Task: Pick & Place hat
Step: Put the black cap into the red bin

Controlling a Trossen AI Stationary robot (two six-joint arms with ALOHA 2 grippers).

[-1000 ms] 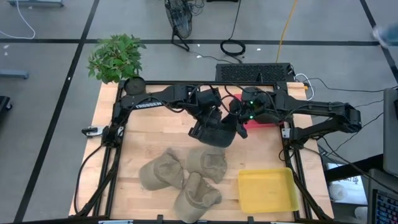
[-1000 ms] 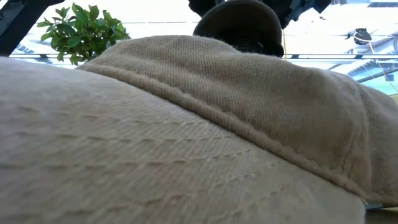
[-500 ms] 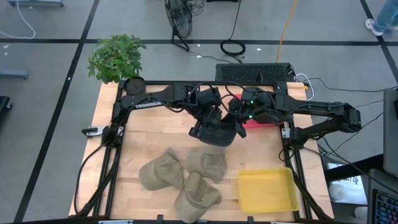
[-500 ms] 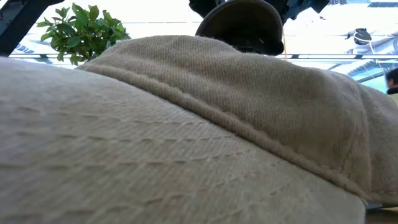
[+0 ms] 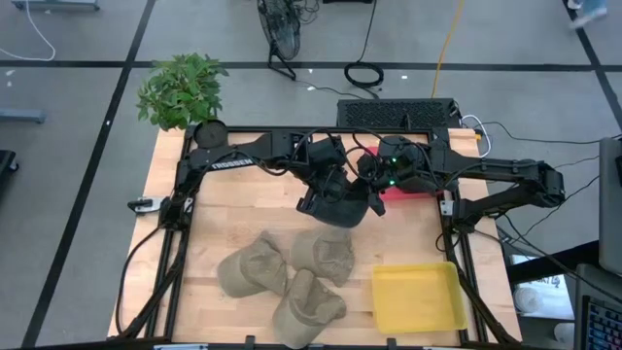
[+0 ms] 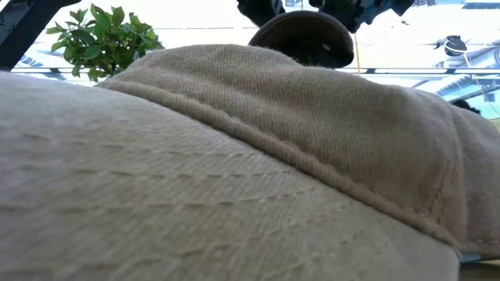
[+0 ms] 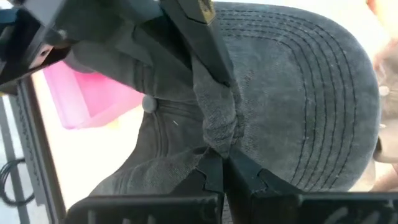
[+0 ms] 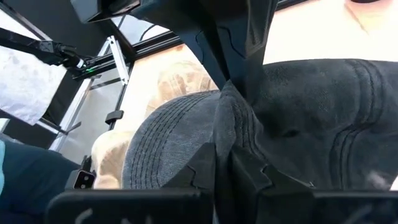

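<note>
A dark grey hat [image 5: 337,206] hangs in mid-air over the table's middle, and shows in the low view [image 6: 301,37] under both arms. My left gripper [image 5: 323,194] reaches it from the table's left and is shut on it [image 7: 221,169]. My right gripper [image 5: 373,196] comes from the right and is shut on it too [image 8: 224,163]. Three tan hats lie crown up on the near part of the table [image 5: 255,269] [image 5: 326,253] [image 5: 309,306]. The nearest one fills the low view [image 6: 234,172]. My left gripper pinches a raised fold of the dark hat [image 7: 217,134] between its two fingers, where the stitched brim meets the crown. It comes slanting down from the table's left. The hat hangs below, clear of the table. My right gripper pinches the same ridge of cloth [image 8: 227,118] between its two fingers, at the end opposite the left gripper's fingers [image 8: 239,59]. It comes slanting slightly down from the table's right. Brim lies on one side of the fold, crown on the other.
A yellow tray [image 5: 420,297] sits at the near right corner. A pink object [image 5: 403,194] lies under the right arm. A potted plant [image 5: 181,89] stands off the far left corner. The black arm frame [image 5: 185,209] borders the table.
The dark hat has changed shape while staying lifted: in the low view its tall rounded outline has become flatter and drawn in at the top under the grippers. Both arms have kept their places.
</note>
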